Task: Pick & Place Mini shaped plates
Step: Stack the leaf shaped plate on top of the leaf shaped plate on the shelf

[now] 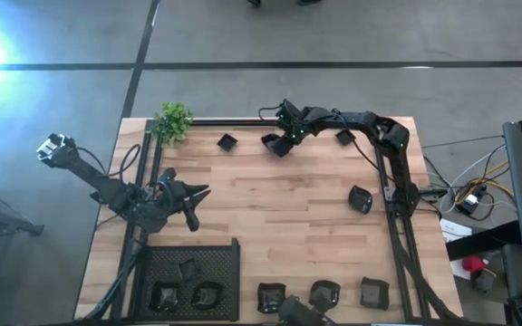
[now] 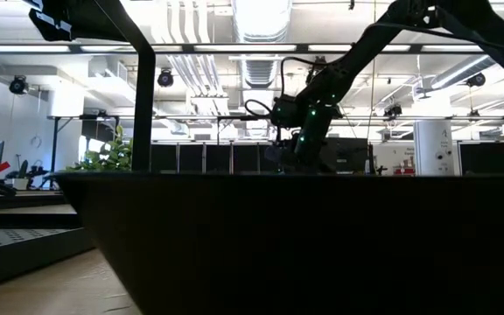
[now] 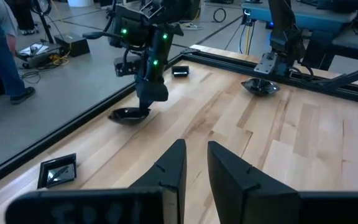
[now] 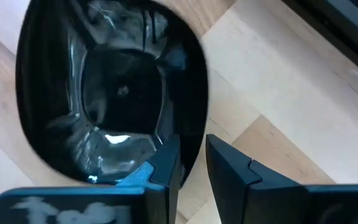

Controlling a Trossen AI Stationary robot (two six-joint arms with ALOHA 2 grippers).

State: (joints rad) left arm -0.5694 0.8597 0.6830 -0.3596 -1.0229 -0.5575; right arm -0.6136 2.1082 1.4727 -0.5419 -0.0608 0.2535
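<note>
The right gripper (image 1: 279, 143) is reaching down at the far edge of the wooden table (image 1: 288, 226), its two fingers closing on the rim of a small black dish (image 4: 104, 93), one finger inside the bowl and one outside. The dish looks glossy and stiff, probably light but slippery and chippable, so its thin raised rim seems the only good hold. The left gripper (image 1: 196, 193) is waiting over the table's left side, fingers slightly parted and holding nothing. A black mesh tray (image 1: 229, 249) at the near left corner is holding three dishes already. Other dishes are lying scattered along the far edge, the right side and the near edge, none crowding the one at the right gripper. A small green plant (image 1: 172, 120) is standing at the far left corner.
</note>
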